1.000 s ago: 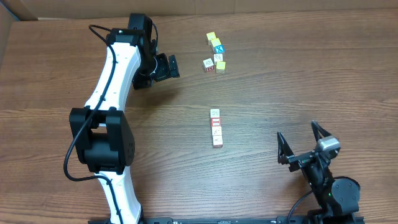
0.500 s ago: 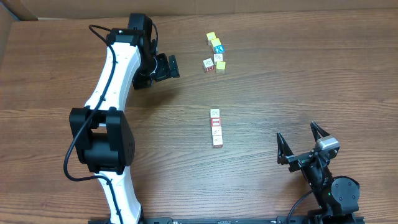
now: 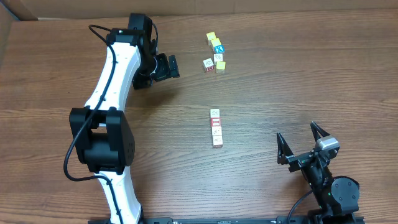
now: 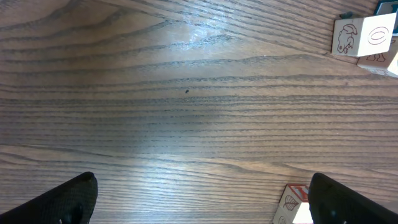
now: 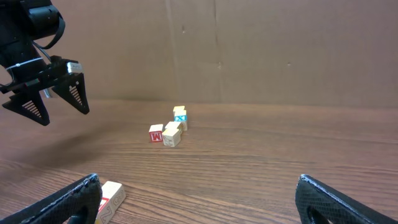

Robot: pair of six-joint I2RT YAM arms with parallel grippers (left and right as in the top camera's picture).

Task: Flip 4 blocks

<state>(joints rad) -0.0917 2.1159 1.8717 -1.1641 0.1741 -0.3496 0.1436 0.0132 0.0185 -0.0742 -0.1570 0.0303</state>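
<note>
Three small white-and-cream picture cubes [image 3: 216, 127] and one red-and-white letter cube lie in a touching column mid-way across the brown wooden worktop [image 3: 298, 74], well apart from both arms. The left fingers [image 4: 62, 202] are spread apart and empty near a cluster of yellow-topped cubes [image 3: 215, 52]. The right fingers [image 5: 336, 199] are likewise apart and empty.

left arm [image 3: 115, 74]: long white shell links, black joint housings, biggest black block mid-arm. black cable [image 3: 73, 149] looped off that block; a second one arced over the upper link. left gripper [image 3: 174, 66] was all black; seen from the right wrist cam, its fingers [image 5: 73, 93] were triangular plates with ribbed faces, with a small white label [image 5: 73, 65] on the body above them. right arm [image 3: 339, 193]: black throughout, round housing, a silver-grey cylinder [image 3: 328, 145] near the wrist, thin black cabling at the base. right gripper [image 3: 296, 130]: black, two tapered pointed fingers. Up close on both wrist cams, own fingertips [image 4: 62, 199] were matte black, rounded and finely textured.
</note>
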